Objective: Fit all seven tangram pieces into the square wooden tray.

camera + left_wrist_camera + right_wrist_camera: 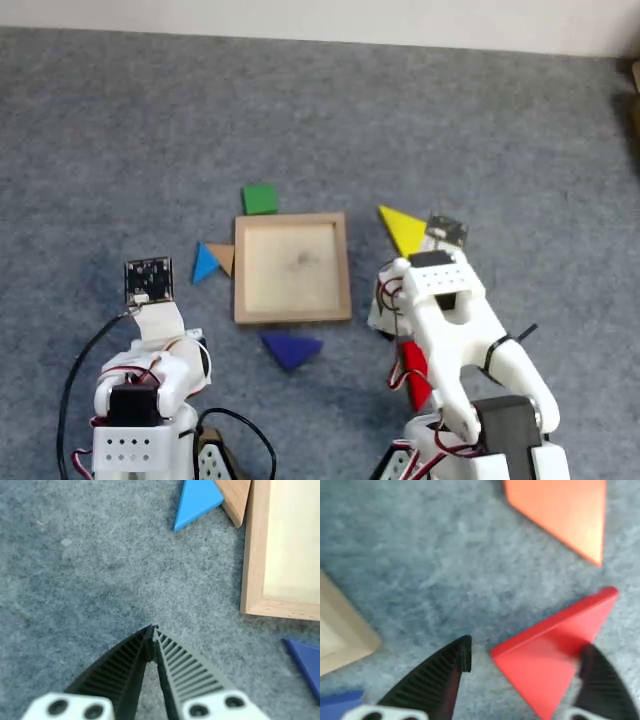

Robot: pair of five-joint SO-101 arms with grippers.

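Jaws of right arm [455, 320] straddle red triangle [545, 665]

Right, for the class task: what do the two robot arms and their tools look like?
Both arms are white plastic with black motor blocks. The left arm trails a black cable and thin red wires; the right arm shows red wires too. The left tool and right tool have black, ribbed, tapering fingers on white mounts.
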